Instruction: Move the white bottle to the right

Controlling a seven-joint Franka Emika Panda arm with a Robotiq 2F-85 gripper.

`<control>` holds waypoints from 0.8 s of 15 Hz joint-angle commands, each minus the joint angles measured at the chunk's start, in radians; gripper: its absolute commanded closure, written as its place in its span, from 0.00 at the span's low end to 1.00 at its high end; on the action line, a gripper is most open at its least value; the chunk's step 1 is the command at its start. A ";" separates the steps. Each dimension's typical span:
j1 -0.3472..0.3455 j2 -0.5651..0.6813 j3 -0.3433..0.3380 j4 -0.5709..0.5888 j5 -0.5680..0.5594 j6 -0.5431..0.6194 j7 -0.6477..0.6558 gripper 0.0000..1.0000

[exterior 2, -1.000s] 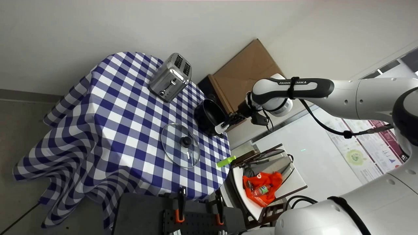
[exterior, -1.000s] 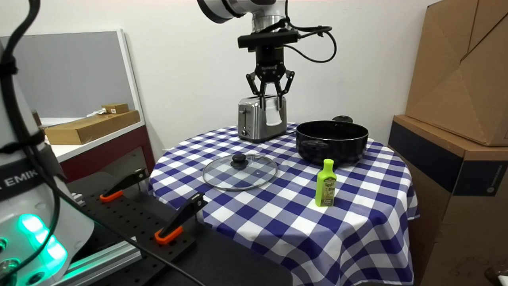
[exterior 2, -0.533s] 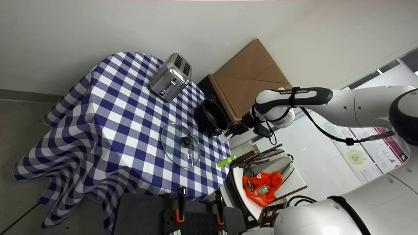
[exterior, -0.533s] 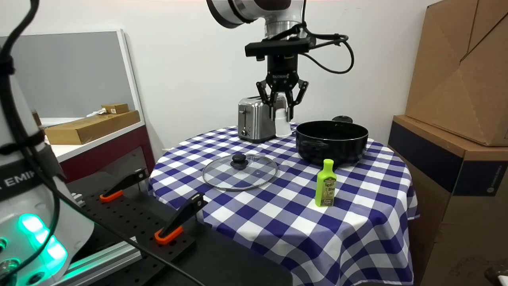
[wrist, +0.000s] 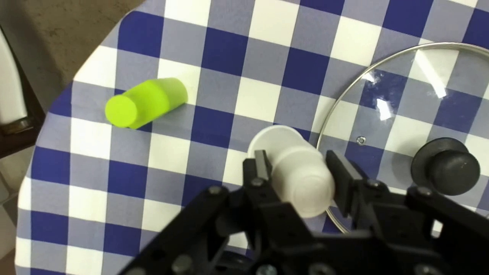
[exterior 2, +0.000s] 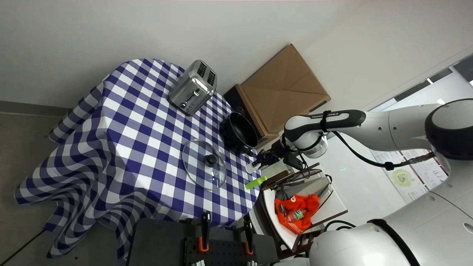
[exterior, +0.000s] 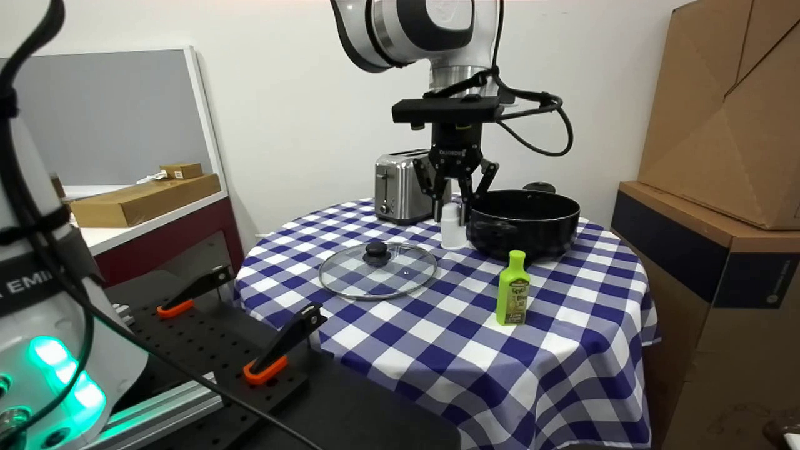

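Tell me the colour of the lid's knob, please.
The knob is black, clearest in the wrist view.

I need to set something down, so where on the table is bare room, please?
In an exterior view, tablecloth is bare left of the toaster and glass lid; also between lid and green bottle. Crowded: around the white bottle, with claw, pot and lid close.

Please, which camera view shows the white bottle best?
The wrist view: there the white bottle appears largest, held in the gripper. The exterior views show it smaller: in an exterior view from the side, near the black pot; in an exterior view only as a small pale patch, near the green bottle in the picture.
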State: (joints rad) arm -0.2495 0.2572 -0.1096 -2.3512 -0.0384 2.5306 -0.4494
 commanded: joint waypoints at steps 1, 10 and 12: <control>-0.017 0.045 0.003 0.002 0.032 0.041 -0.005 0.84; -0.037 0.142 0.003 0.001 0.013 0.078 0.008 0.84; -0.041 0.157 0.001 -0.003 0.009 0.078 0.009 0.84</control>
State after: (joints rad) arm -0.2790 0.3889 -0.1095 -2.3511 -0.0276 2.5825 -0.4494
